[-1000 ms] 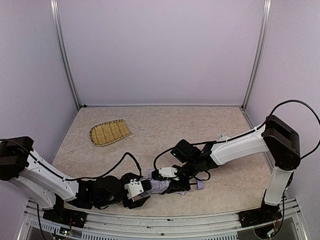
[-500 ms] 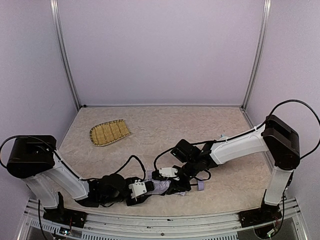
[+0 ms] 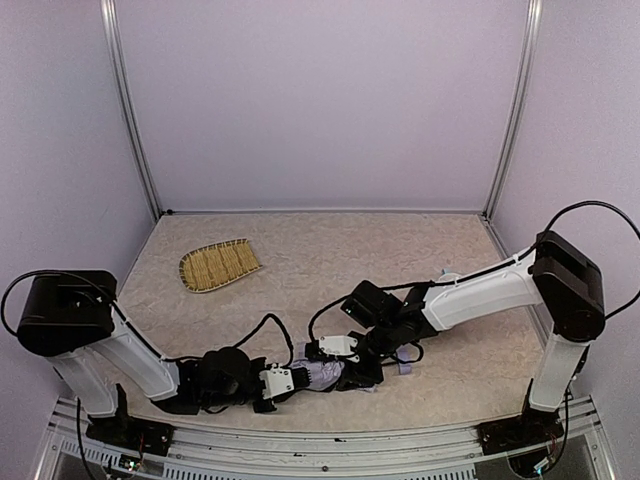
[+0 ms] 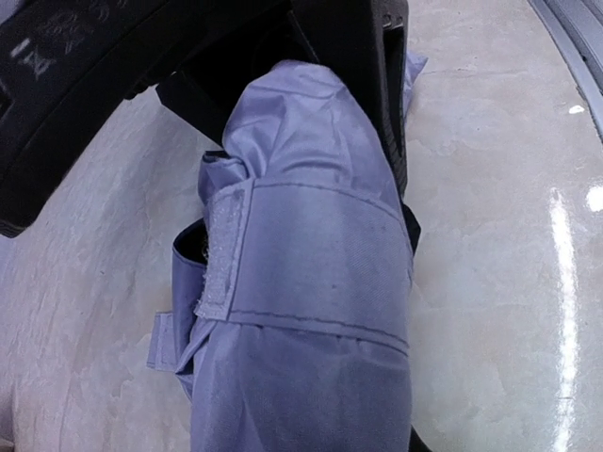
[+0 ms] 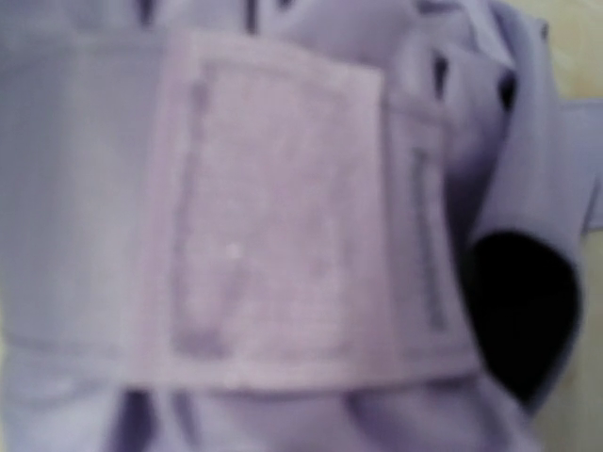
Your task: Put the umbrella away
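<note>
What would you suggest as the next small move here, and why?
Probably have the right gripper press the end of the strap flat. The strap is wrapped round the folded umbrella, but in the left wrist view its end looks slightly lifted, so the closure may not hold.

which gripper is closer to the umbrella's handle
Right. The right gripper is over the middle of the umbrella, near the handle; the left gripper is at the opposite end.

1. Two arms meet over the folded umbrella (image 3: 318, 374) at the near edge, with the left gripper (image 3: 293, 380) and right gripper (image 3: 345, 368) crowding it from either side.
2. A woven straw tray (image 3: 220, 264) sits at far left; the bare tabletop (image 3: 350, 250) beyond offers passage.
</note>
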Action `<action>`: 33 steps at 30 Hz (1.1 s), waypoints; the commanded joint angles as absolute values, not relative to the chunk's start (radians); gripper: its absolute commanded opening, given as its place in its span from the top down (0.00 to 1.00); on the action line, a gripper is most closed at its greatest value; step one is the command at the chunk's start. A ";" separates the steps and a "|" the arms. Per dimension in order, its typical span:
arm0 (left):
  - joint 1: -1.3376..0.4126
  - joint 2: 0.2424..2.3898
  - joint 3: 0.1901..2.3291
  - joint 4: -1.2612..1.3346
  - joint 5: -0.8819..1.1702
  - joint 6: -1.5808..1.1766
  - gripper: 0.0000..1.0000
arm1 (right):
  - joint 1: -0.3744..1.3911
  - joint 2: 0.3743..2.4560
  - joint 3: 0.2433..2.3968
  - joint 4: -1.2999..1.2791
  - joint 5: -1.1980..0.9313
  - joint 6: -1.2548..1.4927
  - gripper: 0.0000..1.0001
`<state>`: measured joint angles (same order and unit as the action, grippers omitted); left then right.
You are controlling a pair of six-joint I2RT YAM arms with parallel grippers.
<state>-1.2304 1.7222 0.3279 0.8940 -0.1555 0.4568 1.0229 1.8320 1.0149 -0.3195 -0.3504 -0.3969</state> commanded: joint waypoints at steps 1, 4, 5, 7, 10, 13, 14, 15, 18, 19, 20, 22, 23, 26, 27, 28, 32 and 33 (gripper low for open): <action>-1.253 1.756 0.320 0.821 -0.155 0.412 1.00 | 1.030 1.822 0.973 -0.460 -0.235 -0.289 0.46; -1.267 1.769 0.322 0.821 -0.187 0.427 1.00 | 1.031 1.728 0.970 -0.439 -0.246 -0.276 0.01; -1.269 1.774 0.323 0.825 -0.196 0.433 1.00 | 1.031 1.695 0.969 -0.430 -0.260 -0.273 0.00; -1.274 1.785 0.326 0.826 -0.208 0.440 1.00 | 1.030 1.617 0.967 -0.413 -0.297 -0.272 0.00; -1.283 1.791 0.327 0.826 -0.221 0.449 1.00 | 1.012 1.508 0.966 -0.392 -0.391 -0.278 0.00; -1.296 1.789 0.324 0.828 -0.224 0.455 1.00 | 0.916 1.435 0.963 -0.330 -0.548 -0.232 0.00; -1.299 1.788 0.324 0.826 -0.225 0.454 1.00 | 0.876 1.435 0.971 -0.299 -0.576 -0.188 0.01; -1.303 1.787 0.322 0.826 -0.225 0.454 1.00 | 0.832 1.454 0.989 -0.272 -0.585 -0.138 0.05; -1.308 1.785 0.324 0.824 -0.233 0.451 1.00 | 0.732 1.606 1.095 -0.280 -0.646 0.063 0.38; -1.311 1.783 0.324 0.820 -0.233 0.449 1.00 | 0.716 1.671 1.146 -0.306 -0.659 0.109 0.41; -1.311 1.781 0.324 0.820 -0.234 0.448 1.00 | 0.707 1.731 1.168 -0.333 -0.663 0.137 0.43; -1.314 1.777 0.322 0.819 -0.236 0.448 1.00 | 0.707 1.821 1.215 -0.354 -0.635 0.182 0.46; -1.315 1.776 0.321 0.821 -0.234 0.448 1.00 | 0.708 1.864 1.225 -0.346 -0.633 0.206 0.46; -1.317 1.777 0.319 0.826 -0.232 0.448 1.00 | 0.738 1.951 1.284 -0.359 -0.629 0.234 0.43; -1.318 1.779 0.319 0.827 -0.233 0.449 1.00 | 0.752 1.984 1.314 -0.390 -0.616 0.220 0.43; -1.319 1.780 0.319 0.830 -0.232 0.449 1.00 | 0.764 2.012 1.335 -0.413 -0.609 0.208 0.42; -1.318 1.785 0.319 0.836 -0.223 0.453 1.00 | 0.801 2.121 1.362 -0.412 -0.697 0.214 0.43; -1.320 1.784 0.319 0.836 -0.223 0.456 1.00 | 0.811 2.142 1.367 -0.409 -0.719 0.217 0.43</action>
<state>-1.3033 1.7542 0.3336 0.9318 -0.2749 0.4576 0.7723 2.0670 1.3346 -0.3756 -0.6376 0.1864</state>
